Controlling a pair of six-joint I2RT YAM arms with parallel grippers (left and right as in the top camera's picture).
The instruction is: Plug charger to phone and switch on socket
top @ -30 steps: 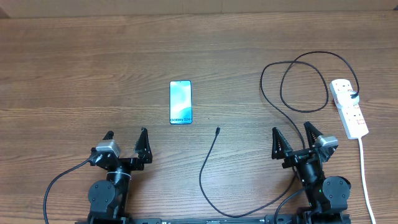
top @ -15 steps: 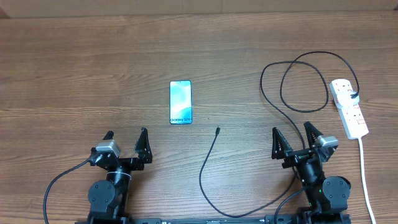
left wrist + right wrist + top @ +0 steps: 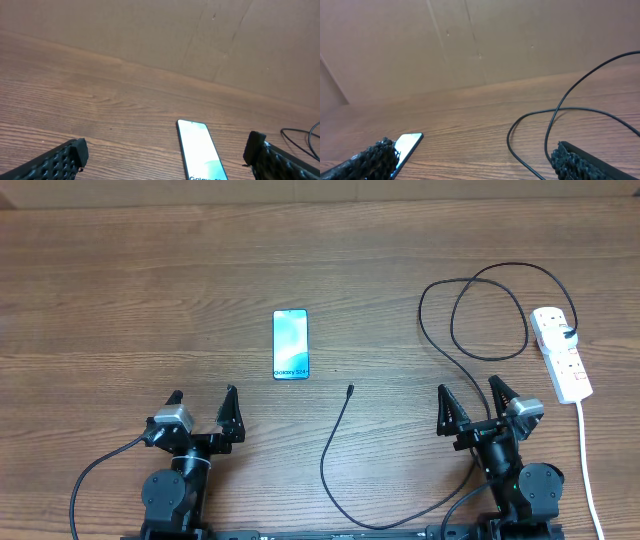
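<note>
The phone lies flat on the wooden table, screen up, left of centre; it also shows in the left wrist view as the phone and at the right wrist view's lower left as the phone. The charger is a thin black cable; its free tip rests right of the phone, and it loops at the right up to a black plug in the socket, a white strip at the far right. My left gripper and right gripper stand open and empty near the front edge.
A white cord runs from the socket toward the front edge at the right. A brown cardboard wall borders the far side of the table. Both arm bases sit at the front edge.
</note>
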